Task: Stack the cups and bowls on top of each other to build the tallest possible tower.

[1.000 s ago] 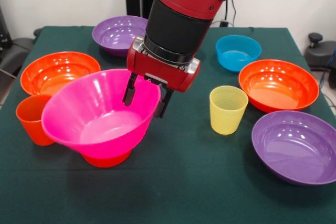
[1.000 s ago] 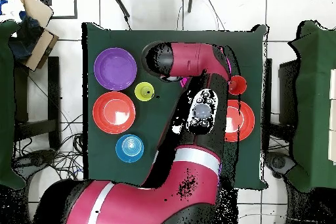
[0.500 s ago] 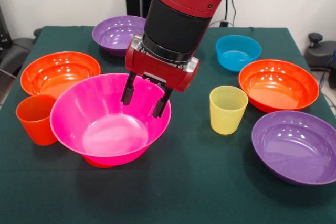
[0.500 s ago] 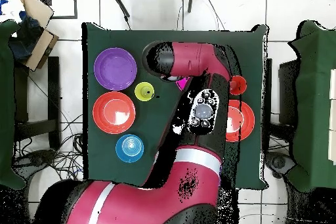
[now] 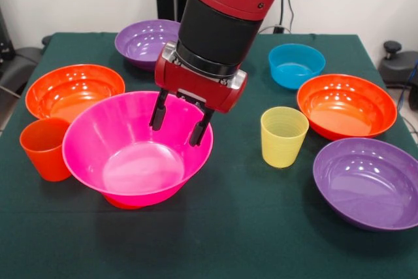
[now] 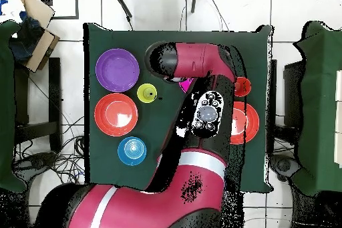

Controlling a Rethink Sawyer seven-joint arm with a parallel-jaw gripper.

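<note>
Tipped a second ago, the pink bowl (image 5: pixel 137 151) now sits level on a small orange bowl (image 5: pixel 124 202) near the desk's (image 5: pixel 241 240) front left, the gripper (image 5: pixel 177 119) hanging apart and empty above its far rim. It looks light, stiff and glossy, best pinched across that thin rim. Green cloth covers the desk; pale wall behind.

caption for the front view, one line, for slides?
Open pincer above the pink bowl, which sits on a small orange bowl.
</note>
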